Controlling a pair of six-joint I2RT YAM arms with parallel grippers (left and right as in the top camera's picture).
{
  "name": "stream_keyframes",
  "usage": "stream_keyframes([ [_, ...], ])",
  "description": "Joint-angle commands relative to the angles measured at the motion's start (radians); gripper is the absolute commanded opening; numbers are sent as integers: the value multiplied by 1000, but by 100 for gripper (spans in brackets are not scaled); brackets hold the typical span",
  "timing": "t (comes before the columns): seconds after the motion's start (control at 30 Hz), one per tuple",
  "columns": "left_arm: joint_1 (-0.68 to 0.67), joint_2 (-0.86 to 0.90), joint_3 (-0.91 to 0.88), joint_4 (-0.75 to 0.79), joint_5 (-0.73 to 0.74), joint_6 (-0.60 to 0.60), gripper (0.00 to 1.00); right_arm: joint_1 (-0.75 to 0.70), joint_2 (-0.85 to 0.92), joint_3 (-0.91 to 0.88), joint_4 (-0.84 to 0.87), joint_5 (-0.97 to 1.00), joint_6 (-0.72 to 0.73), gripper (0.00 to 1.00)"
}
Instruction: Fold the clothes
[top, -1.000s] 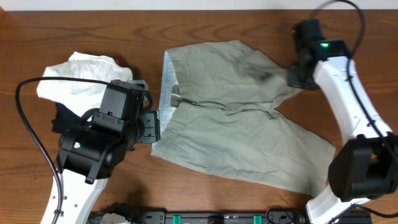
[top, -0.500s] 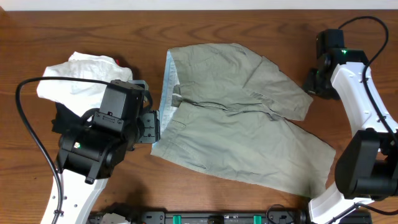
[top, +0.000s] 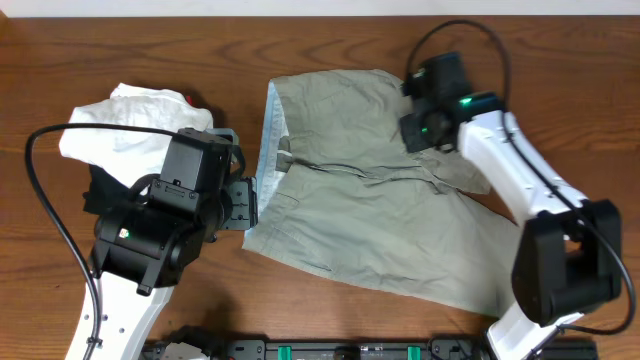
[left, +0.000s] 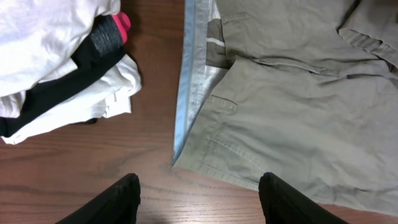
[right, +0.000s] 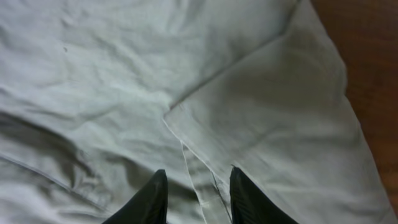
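Observation:
The khaki shorts (top: 380, 220) lie spread flat on the wooden table, with the pale blue inner waistband (top: 268, 140) turned left. My right gripper (top: 420, 130) hovers over the far leg. In the right wrist view its fingers stand apart over a raised crease of cloth (right: 198, 168), close to a folded-over hem corner (right: 169, 116). My left gripper (top: 243, 205) sits at the waistband's near corner. In the left wrist view it (left: 202, 199) is partly open above bare wood, just short of the shorts' (left: 298, 93) edge, with nothing between its fingers.
A pile of white and black garments with a red bit (top: 130, 130) lies at the left, close behind the left arm; it also fills the left wrist view's top left (left: 50, 62). Bare wood (top: 600, 120) shows to the right of the shorts.
The right gripper let go of the far leg, swung out to the right, then came back left over the shorts with its jaws parting. The left arm has not moved.

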Motion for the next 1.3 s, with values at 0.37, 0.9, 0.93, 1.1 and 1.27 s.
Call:
stream_keyframes([
  [0.37,6,0,14,0,-9,18,64,78,170,-31,125,291,-141,42],
  [0.9,6,0,14,1,-9,18,64,119,176,-30,89,221,-210,49],
  [0.93,6,0,14,1,-9,18,64,128,176,-30,89,208,-229,50],
  [1.1,6,0,14,0,-9,17,63,169,176,-30,92,243,-258,50],
  [1.27,6,0,14,0,-9,17,63,168,176,-30,100,384,-183,46],
])
